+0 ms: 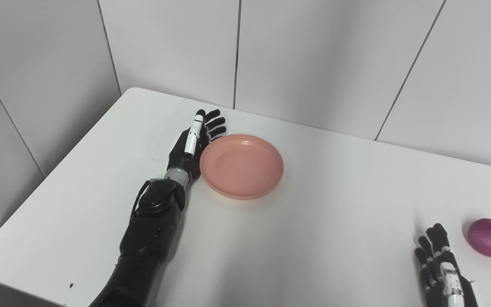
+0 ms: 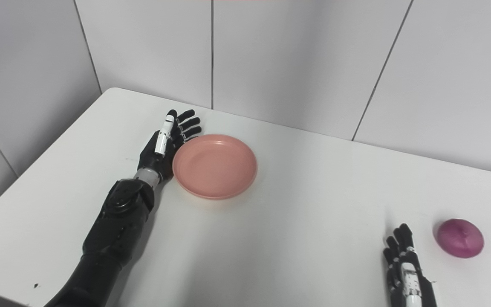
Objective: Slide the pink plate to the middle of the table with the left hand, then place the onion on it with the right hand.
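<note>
My left hand stands on its edge on the white tabletop, fingers stretched out and holding nothing, its inner side pressed against the left rim of the round shallow pink plastic plate. The plate sits empty, left of the tabletop's middle. My right hand rests near the front right edge, fingers extended and apart, gripping nothing. The purple onion lies just beside it to the right, not touching it.
</note>
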Tool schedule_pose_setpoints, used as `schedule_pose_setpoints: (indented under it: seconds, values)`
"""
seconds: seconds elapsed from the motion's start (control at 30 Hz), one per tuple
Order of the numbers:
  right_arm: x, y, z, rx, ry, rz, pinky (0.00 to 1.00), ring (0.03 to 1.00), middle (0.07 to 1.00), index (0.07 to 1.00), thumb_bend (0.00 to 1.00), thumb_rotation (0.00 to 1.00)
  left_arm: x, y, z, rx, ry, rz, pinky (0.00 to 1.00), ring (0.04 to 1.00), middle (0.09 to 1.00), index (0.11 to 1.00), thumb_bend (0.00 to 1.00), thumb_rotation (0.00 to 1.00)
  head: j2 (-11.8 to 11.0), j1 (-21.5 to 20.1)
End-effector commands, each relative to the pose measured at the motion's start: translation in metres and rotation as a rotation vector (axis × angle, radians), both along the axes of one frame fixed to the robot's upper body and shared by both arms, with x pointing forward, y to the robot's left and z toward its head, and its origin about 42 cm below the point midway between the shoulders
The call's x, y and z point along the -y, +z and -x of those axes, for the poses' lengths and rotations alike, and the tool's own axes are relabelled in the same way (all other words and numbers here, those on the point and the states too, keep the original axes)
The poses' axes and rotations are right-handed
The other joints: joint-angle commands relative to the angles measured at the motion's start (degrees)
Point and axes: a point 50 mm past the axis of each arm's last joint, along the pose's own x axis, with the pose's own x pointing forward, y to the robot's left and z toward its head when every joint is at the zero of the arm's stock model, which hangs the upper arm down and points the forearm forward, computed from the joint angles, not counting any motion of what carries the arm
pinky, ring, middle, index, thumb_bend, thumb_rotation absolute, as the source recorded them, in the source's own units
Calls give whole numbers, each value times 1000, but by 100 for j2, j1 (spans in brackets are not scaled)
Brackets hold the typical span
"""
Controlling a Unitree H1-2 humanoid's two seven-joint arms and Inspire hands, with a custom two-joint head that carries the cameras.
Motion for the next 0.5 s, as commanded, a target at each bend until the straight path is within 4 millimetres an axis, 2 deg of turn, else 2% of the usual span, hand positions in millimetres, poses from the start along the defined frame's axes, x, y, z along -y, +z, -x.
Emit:
schedule_pose_setpoints:
  seconds: [0.0, 0.47]
  values:
    - [-7, -21, 13, -112, 16, -18, 1000, 1000, 1000, 1000, 27, 1000, 7, -12, 5, -51, -30, 3, 825, 839, 840, 809, 403, 1000, 29, -61]
    - [-10, -33, 12, -116, 25, -9, 1000, 1000, 1000, 1000, 127, 1000, 30, -20, 13, -72, -74, -23, 807, 829, 830, 806, 413, 1000, 128, -399]
